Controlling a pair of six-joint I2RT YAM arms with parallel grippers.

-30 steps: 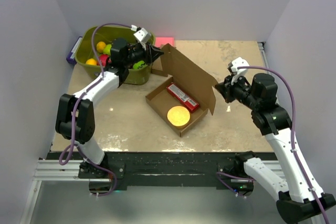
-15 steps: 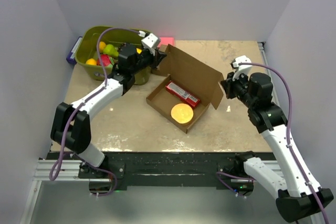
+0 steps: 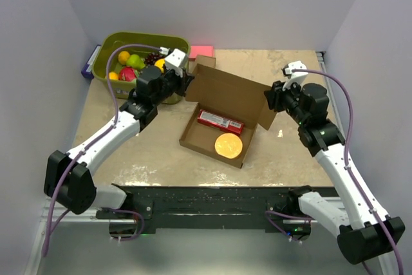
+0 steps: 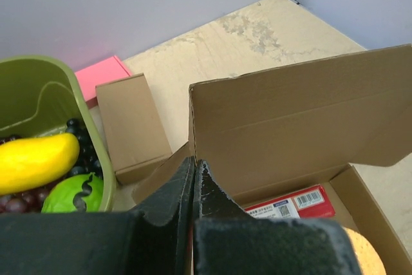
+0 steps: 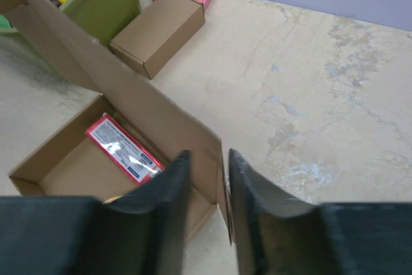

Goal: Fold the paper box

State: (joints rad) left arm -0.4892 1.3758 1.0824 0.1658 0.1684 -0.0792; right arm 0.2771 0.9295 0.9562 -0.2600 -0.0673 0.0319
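Observation:
The paper box lies mid-table with its tray open and its wide lid standing up at the back. A red packet and a round golden disc lie in the tray. My left gripper is shut on the lid's left edge, seen pinched between the jaws in the left wrist view. My right gripper straddles the lid's right side flap, with the jaws apart and a gap on either side of the flap.
A green bin of toy fruit stands at the back left, right behind my left gripper. A small brown box and a pink block lie beside it. A purple item sits left of the bin.
The box has turned and slid a little, and its lid now faces the arms more squarely. My left gripper moved nearer with the lid edge. My right gripper moved farther back.

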